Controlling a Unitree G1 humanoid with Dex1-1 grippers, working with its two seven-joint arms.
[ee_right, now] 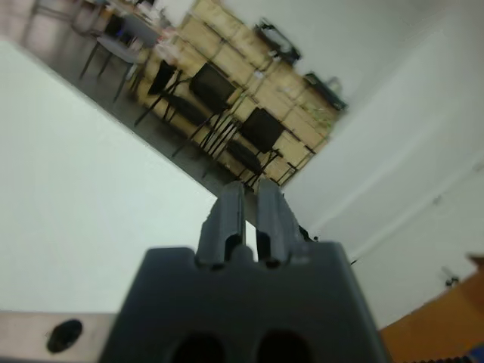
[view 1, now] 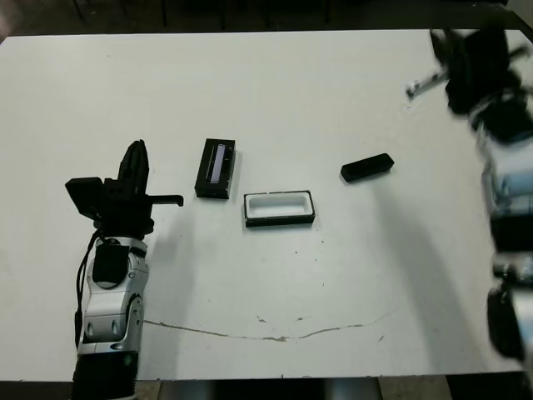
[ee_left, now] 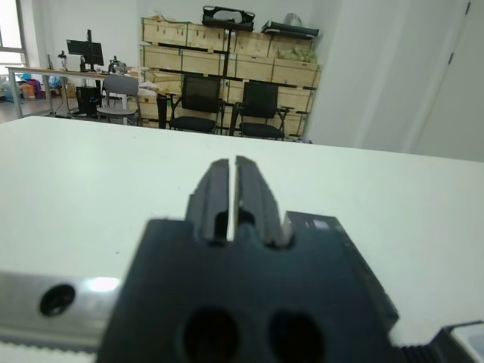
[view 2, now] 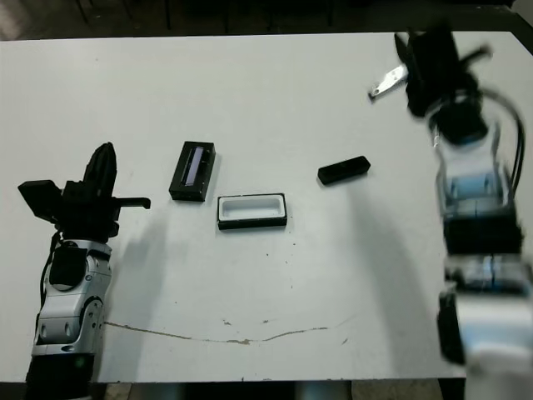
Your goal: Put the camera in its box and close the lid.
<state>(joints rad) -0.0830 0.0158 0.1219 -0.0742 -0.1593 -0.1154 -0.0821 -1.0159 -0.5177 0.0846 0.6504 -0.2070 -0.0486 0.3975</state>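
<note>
The camera, a small glossy black block, lies right of the table's centre. In the middle sits the box, a shallow black tray with a white lining and nothing in it. Just to its left and a little further back lies the lid, flat and black with a pale grey stripe. My left gripper hovers left of the lid, its fingers pressed together on nothing. My right gripper is blurred, high over the far right corner, well beyond the camera. Its fingers are together with nothing between them.
The white table is bare around the three pieces. A thin dark scratch runs near its front edge. In the left wrist view, chairs and shelves of crates stand beyond the table's far edge.
</note>
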